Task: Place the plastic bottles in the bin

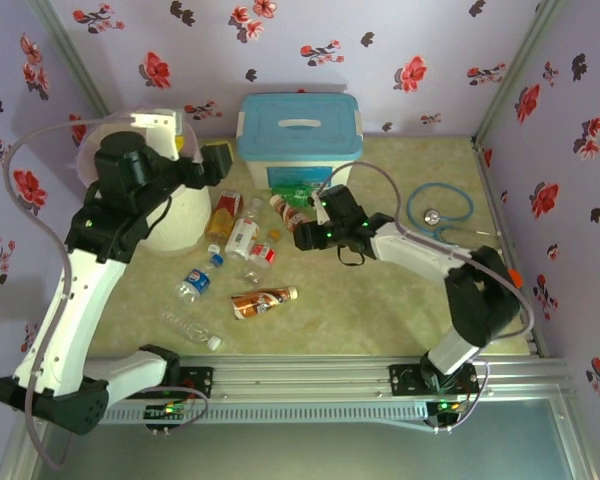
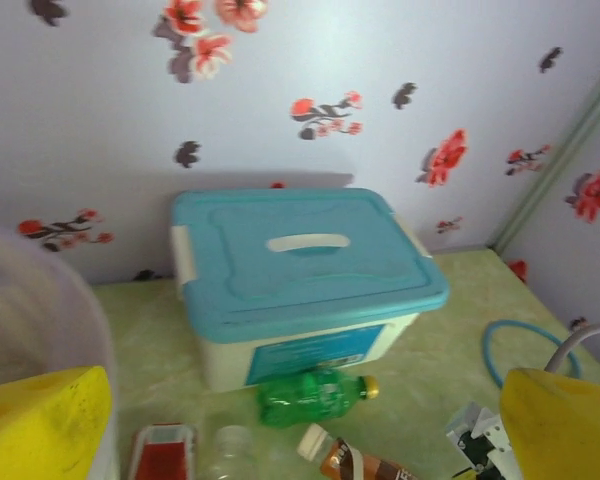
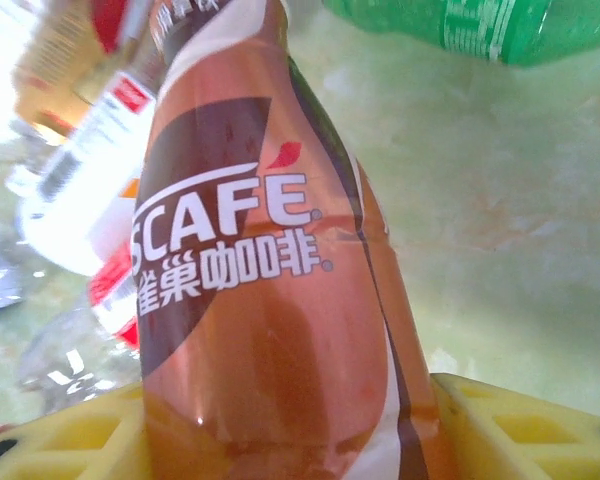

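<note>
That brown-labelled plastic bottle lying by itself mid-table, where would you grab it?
Probably across the middle of its body, from straight above. The brown-labelled plastic bottle lies flat on its side, white cap pointing right in the top view, apart from the others, so its rounded flanks are both free.

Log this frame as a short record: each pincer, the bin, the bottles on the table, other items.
left pincer: open, empty, raised beside the bin
right pincer: shut on brown coffee bottle, low over the table
bin: far left, upright, contents hidden by the arm
plastic bottles: several lying loose between bin and box
green bottle: lying at the box front
box: blue lid closed
stethoscope: right of the box
</note>
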### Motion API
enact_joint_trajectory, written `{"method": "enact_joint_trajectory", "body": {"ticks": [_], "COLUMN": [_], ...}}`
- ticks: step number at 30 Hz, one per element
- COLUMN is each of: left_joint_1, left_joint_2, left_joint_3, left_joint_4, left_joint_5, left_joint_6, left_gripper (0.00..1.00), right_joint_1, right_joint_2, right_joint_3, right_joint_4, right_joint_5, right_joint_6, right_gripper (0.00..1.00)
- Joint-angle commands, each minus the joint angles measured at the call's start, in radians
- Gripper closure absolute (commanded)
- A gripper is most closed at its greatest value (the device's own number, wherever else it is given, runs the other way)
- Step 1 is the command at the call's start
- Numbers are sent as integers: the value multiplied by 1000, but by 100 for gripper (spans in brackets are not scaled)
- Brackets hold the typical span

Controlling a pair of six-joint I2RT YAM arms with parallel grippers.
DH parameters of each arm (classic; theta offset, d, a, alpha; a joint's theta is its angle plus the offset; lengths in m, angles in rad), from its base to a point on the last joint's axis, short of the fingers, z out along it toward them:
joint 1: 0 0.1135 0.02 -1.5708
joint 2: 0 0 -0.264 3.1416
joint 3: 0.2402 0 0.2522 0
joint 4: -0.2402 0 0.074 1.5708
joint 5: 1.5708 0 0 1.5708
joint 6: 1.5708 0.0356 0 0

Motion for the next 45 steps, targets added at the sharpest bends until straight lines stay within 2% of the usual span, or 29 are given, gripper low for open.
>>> {"method": "enact_joint_trajectory", "body": {"ticks": [1,6,13,21,27,30,32,37,45], "left_joint_1": [-80,-140,-183,-241,-252,-252,-252,-252,-252], "left_joint_2": [116,200,266,323,344,351,355,360,368], "left_joint_3": [39,28,-68,-143,-153,-146,-141,-133,-116], "left_joint_4": [-50,63,247,362,436,470,480,475,459], "left_joint_5": [-19,67,123,141,150,154,156,156,150], "left_joint_6": [-40,-173,-354,-476,-507,-521,-525,-520,-494], "left_gripper": [0,0,0,0,2,10,20,37,58], "right_joint_1": [0,-3,6,28,53,54,54,54,53], "right_joint_2": [-128,-309,-369,-309,-277,-276,-276,-275,-271], "right_joint_3": [-92,-298,-433,-439,-419,-415,-411,-410,-394], "right_joint_4": [144,507,816,988,990,976,965,964,943], "right_joint_5": [11,68,118,77,50,46,46,40,25], "right_joint_6": [1,51,119,157,155,153,152,151,155], "right_gripper": [42,42,43,42,42,42,42,42,40]}}
